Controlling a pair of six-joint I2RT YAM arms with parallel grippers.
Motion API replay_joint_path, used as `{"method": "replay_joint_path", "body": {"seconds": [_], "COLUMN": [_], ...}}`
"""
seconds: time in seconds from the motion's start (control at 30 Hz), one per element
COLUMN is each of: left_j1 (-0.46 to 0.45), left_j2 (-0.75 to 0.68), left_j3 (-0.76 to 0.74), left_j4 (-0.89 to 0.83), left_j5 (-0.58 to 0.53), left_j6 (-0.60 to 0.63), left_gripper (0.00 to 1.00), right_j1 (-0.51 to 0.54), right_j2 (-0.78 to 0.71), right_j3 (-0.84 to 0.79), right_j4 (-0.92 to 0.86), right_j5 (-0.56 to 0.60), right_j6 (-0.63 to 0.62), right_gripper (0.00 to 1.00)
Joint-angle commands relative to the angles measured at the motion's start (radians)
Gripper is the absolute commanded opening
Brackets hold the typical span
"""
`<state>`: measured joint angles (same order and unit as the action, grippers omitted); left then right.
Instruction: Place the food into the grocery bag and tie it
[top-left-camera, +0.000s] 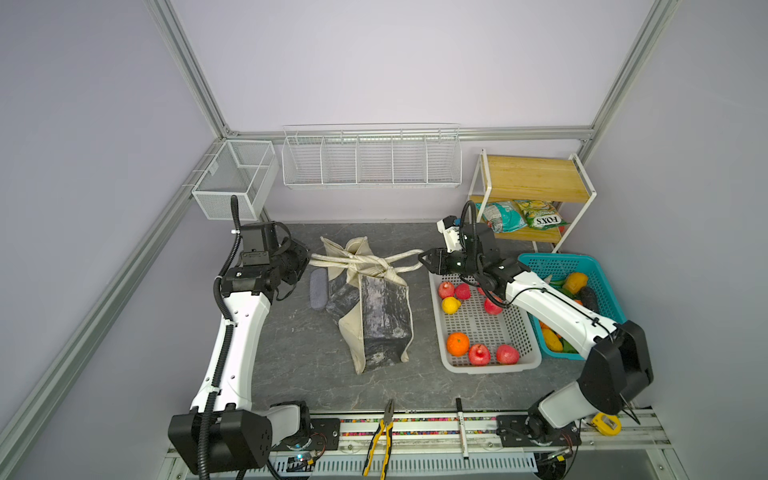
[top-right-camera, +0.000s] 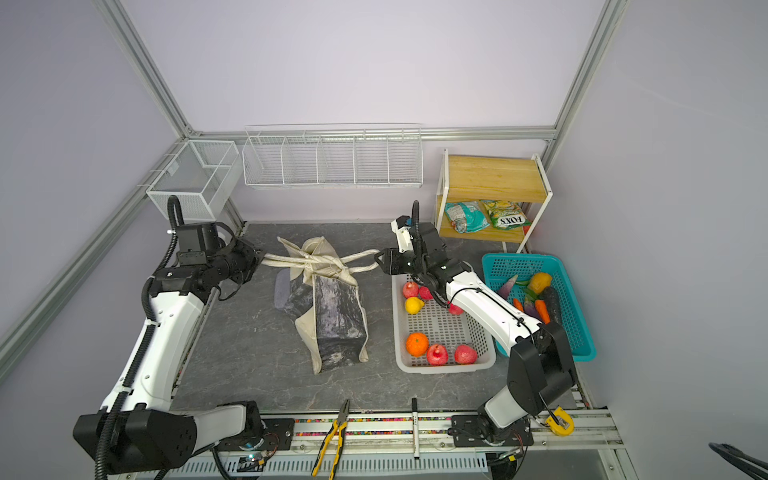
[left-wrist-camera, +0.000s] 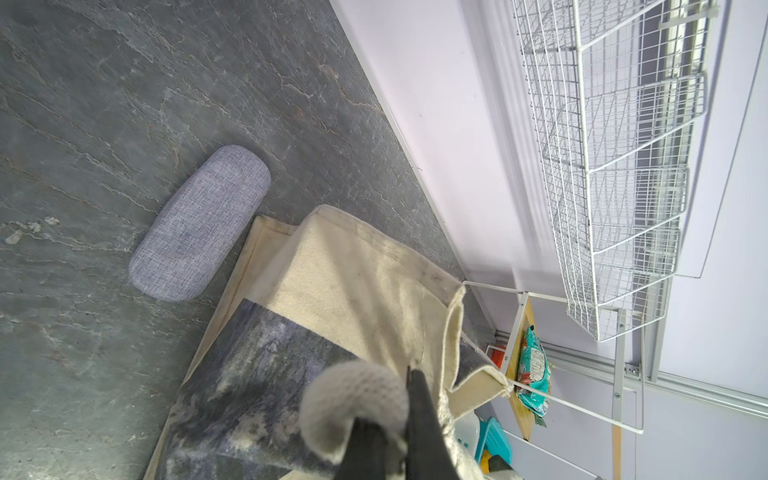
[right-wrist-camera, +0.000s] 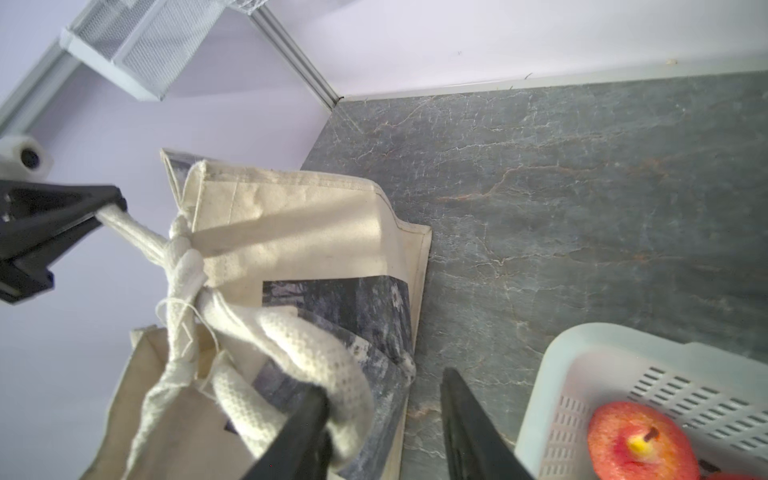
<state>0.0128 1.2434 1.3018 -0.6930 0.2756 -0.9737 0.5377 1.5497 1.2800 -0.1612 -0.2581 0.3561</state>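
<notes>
Right wrist view: my right end effector (right-wrist-camera: 384, 384) has its jaws standing well apart. A loop of the cream strap handles (right-wrist-camera: 316, 361) drapes against one finger (right-wrist-camera: 299, 432), but nothing is pinched between the two. Across from it, my left end effector (right-wrist-camera: 110, 203) is closed tight on the opposite strap. That strap runs taut from its tips to the knot (right-wrist-camera: 183, 253), where the handles cross over the mouth of the grocery bag (right-wrist-camera: 299, 232). The left wrist view agrees: the black tips are clamped on a thick fold of strap.

In both top views the bag sits slumped on the desk (top-left-camera: 299, 357), between my two arms, with a strap drawn out to each side. My left end effector is at the left end and my right at the right end, over the far corner of the white basket (top-left-camera: 490, 368). A grey glasses case (top-left-camera: 318, 289) lies just beside the bag on its left.

The fruit (top-left-camera: 457, 344), red, orange and yellow, lies in the white basket. The vegetables (top-left-camera: 575, 282) are in the teal basket (top-left-camera: 557, 261) to its right. Two snack packets (top-left-camera: 503, 216) rest on the lower board of the wooden shelf (top-left-camera: 536, 178) behind.
</notes>
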Motion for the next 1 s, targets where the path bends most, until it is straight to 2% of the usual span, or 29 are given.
{"method": "replay_joint_path", "body": {"seconds": [0.0,0.1,0.33,0.53,0.77,0.97], "left_j1": [0.013,0.003,-0.017,-0.025,-0.039,-0.041], "left_j2": [0.006,0.011,0.023,0.016,0.014,0.016], "left_j3": [0.025,0.025,0.036,0.029,0.011,0.008], "left_j4": [0.029,0.029,0.026,0.021,0.030,0.039], "left_j5": [-0.042,-0.021,0.005,0.013,0.017,0.024], "left_j6": [0.038,0.046,0.063,0.070,0.067,0.068], "left_gripper": [0.00,0.00,0.00,0.00,0.00,0.00], "right_j1": [-0.006,-0.001,0.049,0.085,0.102,0.135], "right_j2": [0.008,0.029,0.135,0.175,0.231,0.282], "right_j3": [0.060,0.125,0.325,0.410,0.490,0.538], "right_j4": [-0.010,-0.073,-0.320,-0.477,-0.502,-0.497], "right_j5": [0.009,-0.016,-0.104,-0.001,0.115,0.150], "right_j6": [-0.281,-0.418,-0.676,-0.941,-1.057,-1.110], "right_gripper": [0.57,0.65,0.73,0.76,0.76,0.76]}}
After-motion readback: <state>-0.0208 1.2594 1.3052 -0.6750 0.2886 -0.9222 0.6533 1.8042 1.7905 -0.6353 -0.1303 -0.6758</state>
